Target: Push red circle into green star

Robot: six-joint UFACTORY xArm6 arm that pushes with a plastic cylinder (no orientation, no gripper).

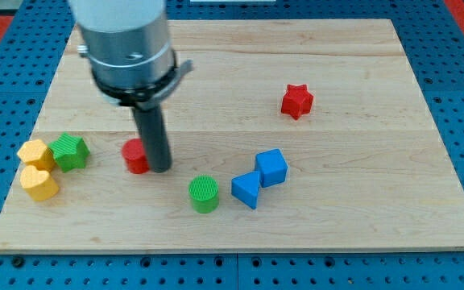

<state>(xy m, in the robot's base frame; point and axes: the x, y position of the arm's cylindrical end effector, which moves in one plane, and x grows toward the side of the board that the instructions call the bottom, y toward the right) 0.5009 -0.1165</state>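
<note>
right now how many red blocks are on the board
2: the red circle just left of my tip, partly hidden by it, and a red star toward the view's upper right.

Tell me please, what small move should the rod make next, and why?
Probably a short push toward the view's left. My tip stands right beside the red circle, on its right side, and the green star lies farther left at nearly the same height, with open board between them.
</note>
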